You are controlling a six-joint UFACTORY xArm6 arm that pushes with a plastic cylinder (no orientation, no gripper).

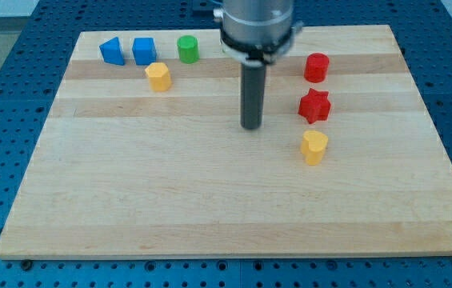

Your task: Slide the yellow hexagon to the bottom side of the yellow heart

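Note:
The yellow hexagon (158, 77) sits near the view's top left of the wooden board (210, 200), just below the blue blocks. The yellow heart (314, 147) sits at the view's right of centre, below the red star (314, 106). My tip (250, 126) is near the board's middle, left of the yellow heart and far to the right of the yellow hexagon. It touches no block.
A blue triangular block (112, 50), a blue cube (144, 50) and a green cylinder (188, 49) line the view's top left. A red cylinder (316, 67) stands above the red star. The board lies on a blue perforated table (2, 120).

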